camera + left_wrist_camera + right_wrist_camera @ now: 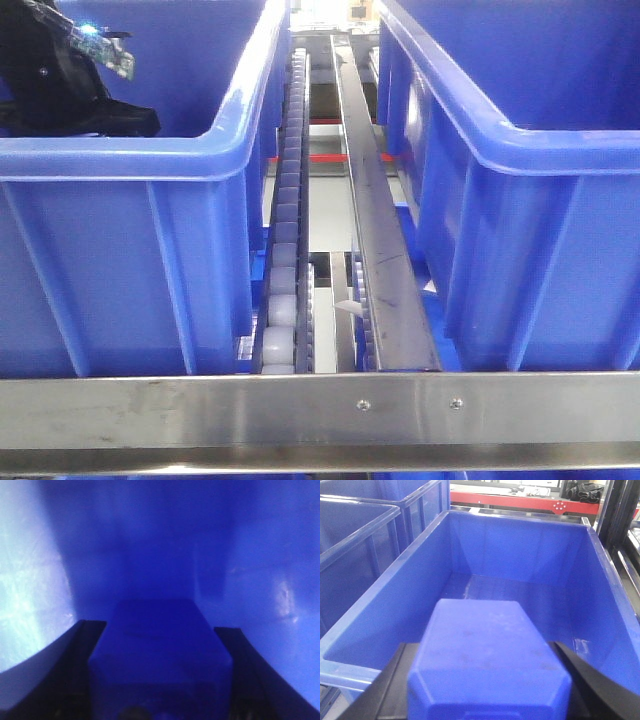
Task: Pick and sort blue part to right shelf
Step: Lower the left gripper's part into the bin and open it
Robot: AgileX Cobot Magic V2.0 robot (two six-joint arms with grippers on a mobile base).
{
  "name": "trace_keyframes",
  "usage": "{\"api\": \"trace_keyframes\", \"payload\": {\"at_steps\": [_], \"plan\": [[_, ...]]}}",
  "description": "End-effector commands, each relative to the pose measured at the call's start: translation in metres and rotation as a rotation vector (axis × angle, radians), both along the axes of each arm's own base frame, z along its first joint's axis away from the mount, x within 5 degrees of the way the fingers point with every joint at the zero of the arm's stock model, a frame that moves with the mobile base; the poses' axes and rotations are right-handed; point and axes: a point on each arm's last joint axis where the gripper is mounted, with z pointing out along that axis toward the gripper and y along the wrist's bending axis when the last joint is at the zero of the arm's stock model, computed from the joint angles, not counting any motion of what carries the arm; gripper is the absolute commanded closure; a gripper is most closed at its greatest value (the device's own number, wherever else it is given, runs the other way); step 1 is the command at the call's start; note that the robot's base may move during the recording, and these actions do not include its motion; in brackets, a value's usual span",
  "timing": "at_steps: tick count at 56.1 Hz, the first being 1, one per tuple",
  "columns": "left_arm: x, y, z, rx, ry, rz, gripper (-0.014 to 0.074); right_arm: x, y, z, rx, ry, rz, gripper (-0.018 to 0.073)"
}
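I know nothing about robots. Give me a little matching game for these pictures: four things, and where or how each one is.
Things:
1 left claw
2 right claw
3 roller track
4 crossbar

Places:
A steel, two screws
B between left bin and right bin
C holds a part deep in the left bin
D holds a second part at an empty bin's rim

Pairs: 1C, 2D, 3B, 4A

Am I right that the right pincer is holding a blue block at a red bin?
Not quite: the bin is blue, not red, as the right wrist view shows. The right pincer does hold a blue block at it.
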Motion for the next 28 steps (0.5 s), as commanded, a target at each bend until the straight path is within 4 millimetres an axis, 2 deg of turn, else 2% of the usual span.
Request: {"api": "trace_keyframes", "payload": {"at_steps": [1,12,18,28], "plan": [[0.000,-0.004,0.024,-0.026,-0.081,-0.003,0.0153,-0.001,0.002,0.016,-0.012,-0.104,0.020,0.0323],[-0.003,-0.003,0.031,-0.029,-0.092,-0.004,-0.0091,-0.001,0.002,0.016,-0.012,-0.103,0.020,0.0323],[-0.006,-0.002,0.044,-0.037,-0.129,-0.004,-0.0103,-0.001,0.002,0.016,-0.012,-0.103,0.020,0.0323],[-0.028,0.003,0.091,-0.061,-0.239,-0.004,-0.0096,-0.001,0.002,0.016,-0.012,-0.103,0.020,0.0323]]}}
